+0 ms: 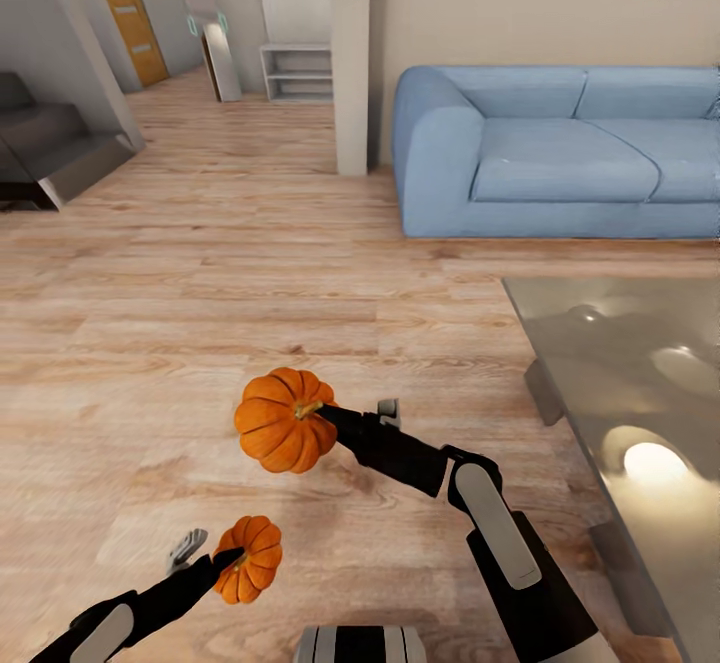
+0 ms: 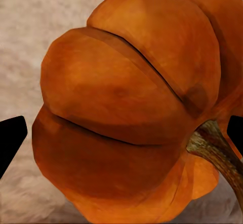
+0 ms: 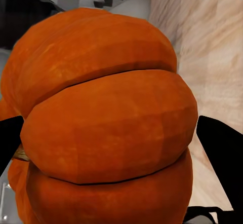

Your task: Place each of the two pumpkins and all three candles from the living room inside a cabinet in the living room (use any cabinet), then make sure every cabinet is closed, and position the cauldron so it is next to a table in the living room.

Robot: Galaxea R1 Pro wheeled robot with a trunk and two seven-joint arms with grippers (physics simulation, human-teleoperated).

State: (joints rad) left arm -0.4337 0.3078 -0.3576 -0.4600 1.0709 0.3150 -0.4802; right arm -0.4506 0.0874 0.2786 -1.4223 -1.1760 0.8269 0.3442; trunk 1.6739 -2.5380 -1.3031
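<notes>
At the far left of the head view there are dark grey steps (image 1: 45,148), and behind them an orange-brown door (image 1: 125,8). A wood floor (image 1: 200,303) runs across the room.

Low down on the left, the left gripper (image 1: 225,563) holds the smaller pumpkin (image 1: 250,558) up off the floor. Its dark fingers are pinched on the pumpkin near the stem. In the left wrist view this pumpkin (image 2: 131,107) is very close, with its brown stem (image 2: 217,150) on one side and a black finger tip (image 2: 10,138) at each edge.

Farther back stands a small white shelf (image 1: 297,73). Its open spaces look bare, as far as can be seen from here. Next to it is a pale post (image 1: 350,53) with two red dots on top.

Near the middle, the right gripper (image 1: 320,418) holds the bigger pumpkin (image 1: 285,421), higher than the other one and well apart from it. The jaws pinch it by the stem side. In the right wrist view this pumpkin (image 3: 101,122) sits between two black fingers (image 3: 220,153).

To the right is a blue sofa (image 1: 560,148) by the wall. In front of it, at the right edge, is the table (image 1: 600,343) with a shiny grey top with bright spots of light on it. Both pumpkins are over the floor, to the left of the table.
</notes>
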